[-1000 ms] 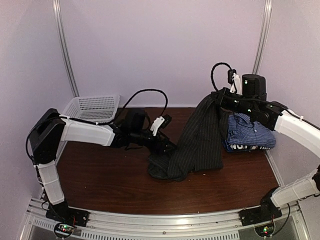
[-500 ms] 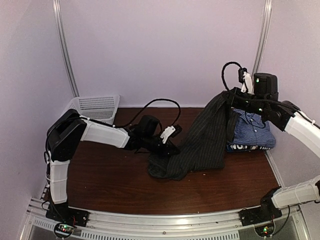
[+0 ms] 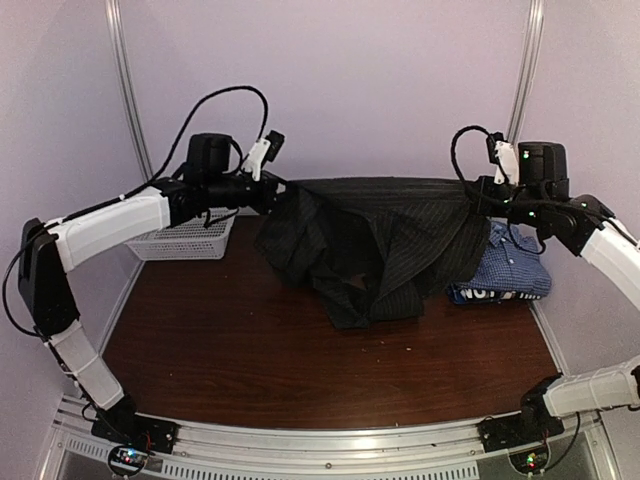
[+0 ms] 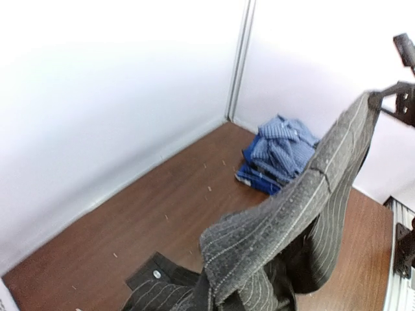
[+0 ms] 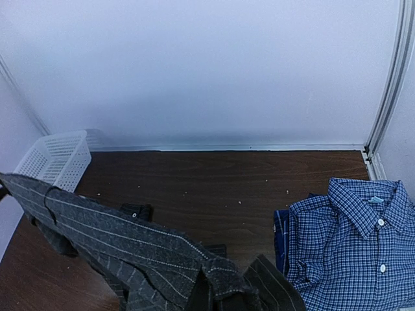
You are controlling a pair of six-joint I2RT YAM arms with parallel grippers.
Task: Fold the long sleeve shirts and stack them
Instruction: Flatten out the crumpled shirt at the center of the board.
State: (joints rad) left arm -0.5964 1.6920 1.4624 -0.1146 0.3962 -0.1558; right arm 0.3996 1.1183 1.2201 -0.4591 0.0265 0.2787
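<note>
Spreading is the step in hand, as I judge it: one garment is held out in the air ahead of any fold. At far left a white plastic mesh basket [image 3: 185, 238] sits at the back corner, apart from the work. The left gripper [image 3: 272, 191], raised to the right of it, has its fingers pinched together on one end of the black pinstriped cloth shirt [image 3: 400, 235]. The shirt's upper edge runs taut and near level across to the right gripper [image 3: 480, 197], whose fingers are likewise clamped on the other end. Below that edge the cloth hangs bunched and twisted, its lowest folds resting on the dark brown wooden table [image 3: 250, 360]. At far right a folded blue-white checked shirt [image 3: 515, 262] lies on a folded navy shirt with white lettering [image 3: 487, 294]; the hanging cloth overlaps the pile's left side in the top view. Next move, as judged: lower both ends together so the garment lies flat, clear of the pile, sleeves untangled.
</note>
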